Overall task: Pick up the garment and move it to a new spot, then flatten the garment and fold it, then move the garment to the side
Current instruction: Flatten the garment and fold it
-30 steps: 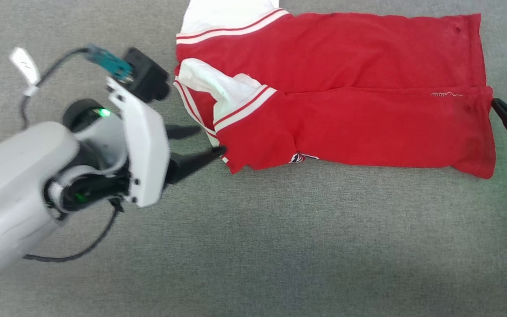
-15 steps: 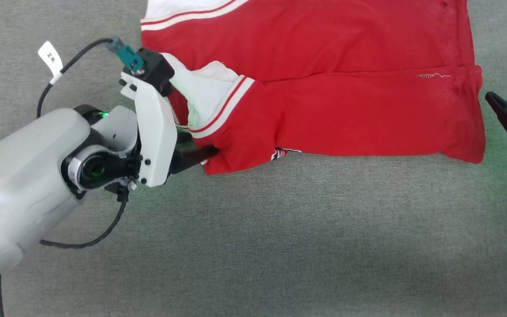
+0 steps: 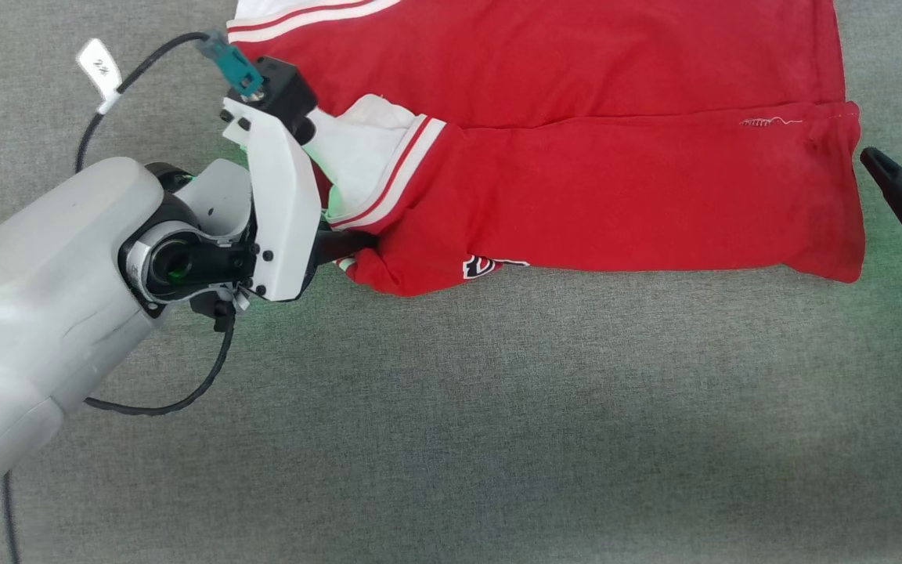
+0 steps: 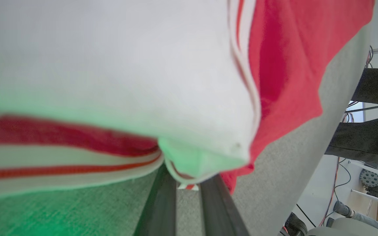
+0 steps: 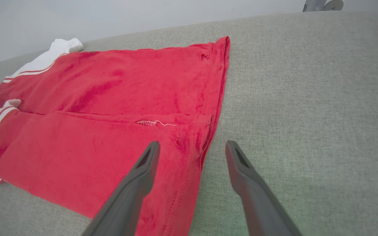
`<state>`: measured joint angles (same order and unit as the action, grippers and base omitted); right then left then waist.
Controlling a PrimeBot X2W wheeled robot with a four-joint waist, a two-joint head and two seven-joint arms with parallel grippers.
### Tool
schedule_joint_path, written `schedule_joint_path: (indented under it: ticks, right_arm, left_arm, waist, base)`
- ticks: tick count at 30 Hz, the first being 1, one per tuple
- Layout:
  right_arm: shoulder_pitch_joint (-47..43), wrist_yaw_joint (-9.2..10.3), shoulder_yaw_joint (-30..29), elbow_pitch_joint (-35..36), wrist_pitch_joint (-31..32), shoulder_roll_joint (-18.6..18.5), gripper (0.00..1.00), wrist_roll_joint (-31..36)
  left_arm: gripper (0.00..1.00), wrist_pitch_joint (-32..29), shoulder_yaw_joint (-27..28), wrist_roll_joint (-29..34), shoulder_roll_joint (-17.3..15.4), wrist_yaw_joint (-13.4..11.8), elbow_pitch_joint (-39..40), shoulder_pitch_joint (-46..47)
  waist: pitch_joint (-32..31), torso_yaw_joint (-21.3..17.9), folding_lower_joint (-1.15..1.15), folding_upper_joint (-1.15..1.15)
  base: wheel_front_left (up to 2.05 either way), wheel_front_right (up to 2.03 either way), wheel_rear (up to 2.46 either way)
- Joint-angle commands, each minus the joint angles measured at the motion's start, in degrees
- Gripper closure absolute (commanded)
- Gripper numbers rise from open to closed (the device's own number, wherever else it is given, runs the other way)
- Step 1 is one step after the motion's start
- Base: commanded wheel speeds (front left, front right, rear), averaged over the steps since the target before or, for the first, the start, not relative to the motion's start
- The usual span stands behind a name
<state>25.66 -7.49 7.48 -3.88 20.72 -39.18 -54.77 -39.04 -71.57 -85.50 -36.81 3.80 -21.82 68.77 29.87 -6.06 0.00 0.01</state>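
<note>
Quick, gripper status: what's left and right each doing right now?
Left gripper: closed on the garment at its sleeve-end corner.
Right gripper: open, holding nothing.

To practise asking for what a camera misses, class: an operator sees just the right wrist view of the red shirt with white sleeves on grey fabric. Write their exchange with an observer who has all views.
Operator: Where is the left gripper?
Observer: The left gripper is at the sleeve end of the red shirt with white sleeves, on the robot's near side.
Operator: Has it gripped?
Observer: It looks so: its fingers stand nearly together, with white sleeve cloth between them.
</note>
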Motion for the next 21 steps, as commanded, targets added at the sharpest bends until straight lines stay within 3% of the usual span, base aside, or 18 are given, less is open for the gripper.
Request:
schedule_joint_path:
  ticks: [1, 6, 12, 21]
  right_arm:
    - [0.65, 0.00, 0.32, 0.59, 0.18, -0.21, 0.00, 0.36]
    - [-0.61, 0.00, 2.33, 2.48, 3.14, -2.71, 0.00, 2.17]
    - [-2.77, 0.00, 5.08, 5.53, 13.25, -7.31, 0.00, 1.84]
    - [-1.16, 0.00, 6.20, 4.93, 22.55, -6.86, 0.00, 1.77]
  left_arm:
    - [1.00, -0.63, -2.77, 0.30, 1.66, 0.07, -1.45, -4.23]
    - [1.00, 0.70, -1.93, 0.20, 2.44, 1.25, -1.54, -4.06]
    - [1.00, 2.27, -1.70, 1.70, 2.98, 2.03, -0.97, -3.02]
    - [1.00, 3.86, -1.77, 3.23, 4.10, 2.73, -0.21, -2.33]
  waist:
    - [0.05, -0.01, 0.00, -0.01]
    - [-0.09, 0.26, 0.00, -0.01]
    - [0.27, 1.00, 0.00, -0.01]
    - [1.30, 2.03, 0.00, -0.01]
  base:
    - [0.00, 0.00, 0.00]
    - [0.00, 0.00, 0.00]
    - [0.00, 0.00, 0.00]
    - [0.00, 0.00, 0.00]
